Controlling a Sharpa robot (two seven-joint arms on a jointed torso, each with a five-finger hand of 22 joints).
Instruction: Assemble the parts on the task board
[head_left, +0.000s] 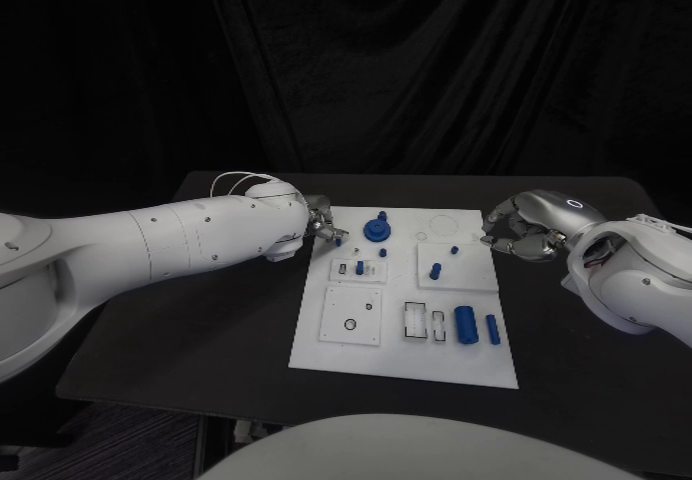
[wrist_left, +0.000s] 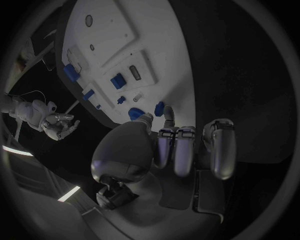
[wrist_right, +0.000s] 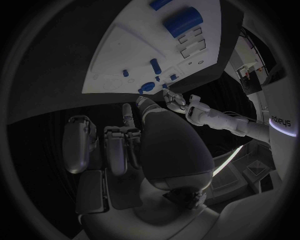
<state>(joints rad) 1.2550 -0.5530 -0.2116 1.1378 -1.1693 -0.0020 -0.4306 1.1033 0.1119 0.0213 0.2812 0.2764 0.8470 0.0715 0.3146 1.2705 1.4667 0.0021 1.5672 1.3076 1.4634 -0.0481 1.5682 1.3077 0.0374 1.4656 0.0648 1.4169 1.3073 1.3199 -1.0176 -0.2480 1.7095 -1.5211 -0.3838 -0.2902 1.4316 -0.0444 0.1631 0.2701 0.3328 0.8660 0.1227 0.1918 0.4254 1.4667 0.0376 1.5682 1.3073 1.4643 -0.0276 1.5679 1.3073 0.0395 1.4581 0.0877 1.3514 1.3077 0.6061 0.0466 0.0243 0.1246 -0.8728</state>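
Black table (head_left: 188, 330), matte, with rounded corners. Takes up the middle of the head view, its far edge near a dark curtain (head_left: 433, 80). Hangs in soft vertical folds behind that far edge and runs across the whole background. Below the table's near-left corner, a patch of grey patterned floor (head_left: 87, 440). Dark gap between the table's near edge and that floor.
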